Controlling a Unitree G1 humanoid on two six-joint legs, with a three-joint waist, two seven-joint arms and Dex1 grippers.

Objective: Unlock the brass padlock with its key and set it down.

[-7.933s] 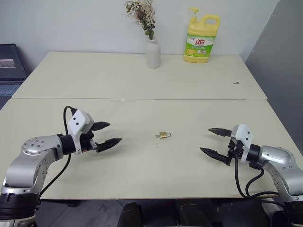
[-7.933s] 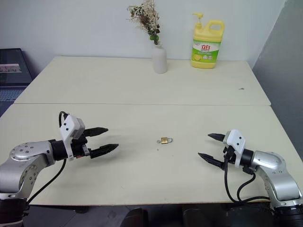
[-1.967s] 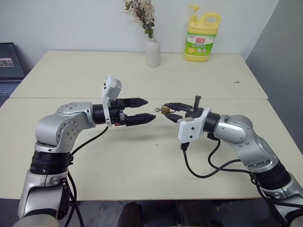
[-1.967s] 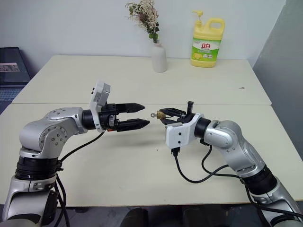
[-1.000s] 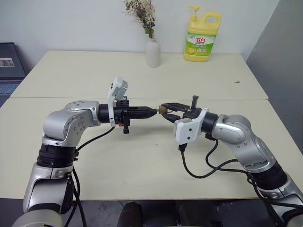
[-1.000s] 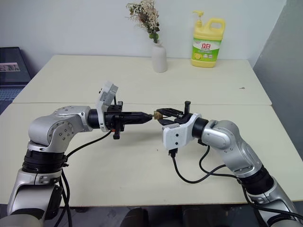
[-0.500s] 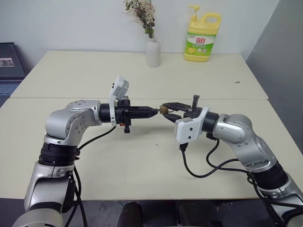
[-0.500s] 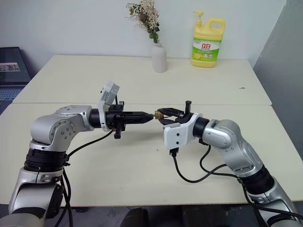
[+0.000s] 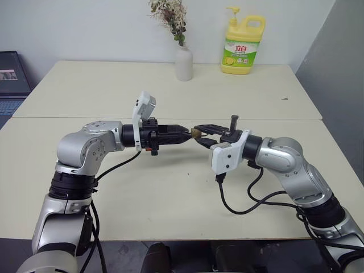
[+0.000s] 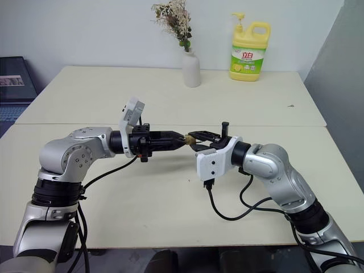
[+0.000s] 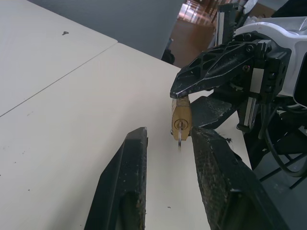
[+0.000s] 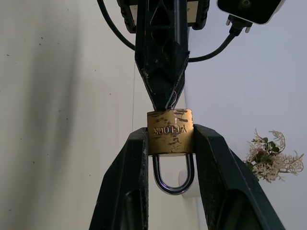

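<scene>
Right gripper (image 12: 170, 139) is seen clamped on the padlock (image 12: 170, 131), its two black, scuffed fingers pressed against the lock's flat sides, with the silver U-shaped shackle hanging between them in the right wrist view. Padlock is a small rectangular brass block, worn and scratched, with stamped lettering on its face; it is held in the air above the front table (image 9: 170, 193), between the two arms. Key (image 11: 179, 132) is thin and silvery, seated in the keyway on the lock's end face and sticking out toward the left gripper (image 11: 168, 139). Left gripper's fingers are spread apart in the left wrist view, with the key and lock end seen in the gap beyond their tips; whether a finger touches the key cannot be told. Those fingers are matte black, tapered and dusty. In the head views the two grippers are met tip to tip at the lock (image 9: 195, 133), both roughly level.

Two cream matte tabletops are butted together with a seam between them. At the far edge a white ceramic vase (image 9: 183, 64) with dried sprigs is stood, and near it a yellow plastic jug (image 9: 243, 46) with a green label and a pump top.
</scene>
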